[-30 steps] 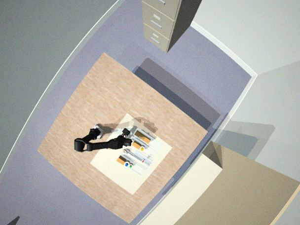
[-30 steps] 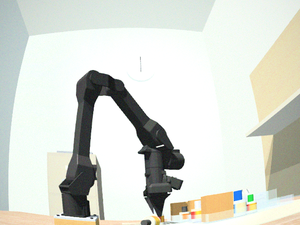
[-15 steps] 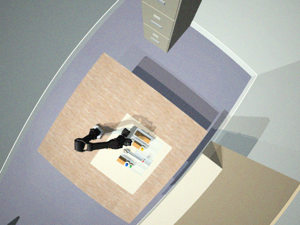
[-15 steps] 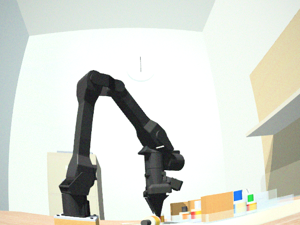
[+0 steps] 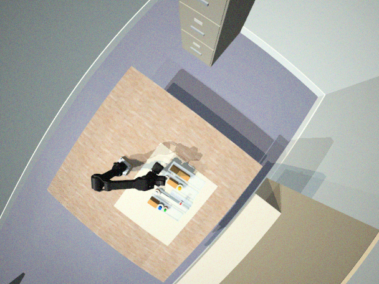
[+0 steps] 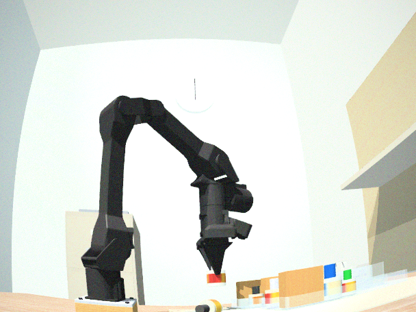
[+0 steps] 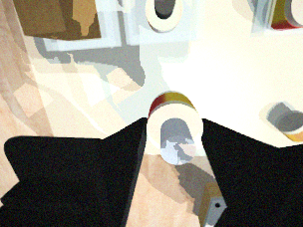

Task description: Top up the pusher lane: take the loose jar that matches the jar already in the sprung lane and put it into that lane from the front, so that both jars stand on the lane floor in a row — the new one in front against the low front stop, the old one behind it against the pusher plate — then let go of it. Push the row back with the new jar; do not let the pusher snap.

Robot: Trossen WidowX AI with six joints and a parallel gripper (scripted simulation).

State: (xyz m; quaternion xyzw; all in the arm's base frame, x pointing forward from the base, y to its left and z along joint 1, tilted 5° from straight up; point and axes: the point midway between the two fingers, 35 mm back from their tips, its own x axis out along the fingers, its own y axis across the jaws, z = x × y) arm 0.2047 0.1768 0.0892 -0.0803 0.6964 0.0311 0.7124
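Observation:
My gripper [image 6: 215, 272] [image 7: 172, 122] is shut on a jar [image 6: 216, 279] [image 7: 172, 102] with a red and yellow band and a white lid. The jar hangs upright, clear above the work surface, in front of the lanes. A jar with the same band colours and a white cap [image 6: 272, 297] stands in a clear-walled lane; a red-banded jar [image 7: 282, 22] shows at the wrist view's upper right edge. Another jar [image 6: 215, 305] [image 7: 294, 133], with a yellow band and a dark cap, is outside the lanes. The pusher plate cannot be made out.
A dark-capped jar [image 6: 256, 298] [image 7: 164, 20] stands in a lane beside a brown box [image 7: 60, 17]. Blue-capped [image 5: 160, 207] [image 6: 330, 271] and green-capped jars [image 5: 165, 209] [image 6: 347, 274] stand by an orange box [image 5: 153, 203] [image 6: 301, 287]. A yellow-capped jar [image 5: 179, 187] stands in the rack. A pale mat [image 5: 165, 231] lies beneath.

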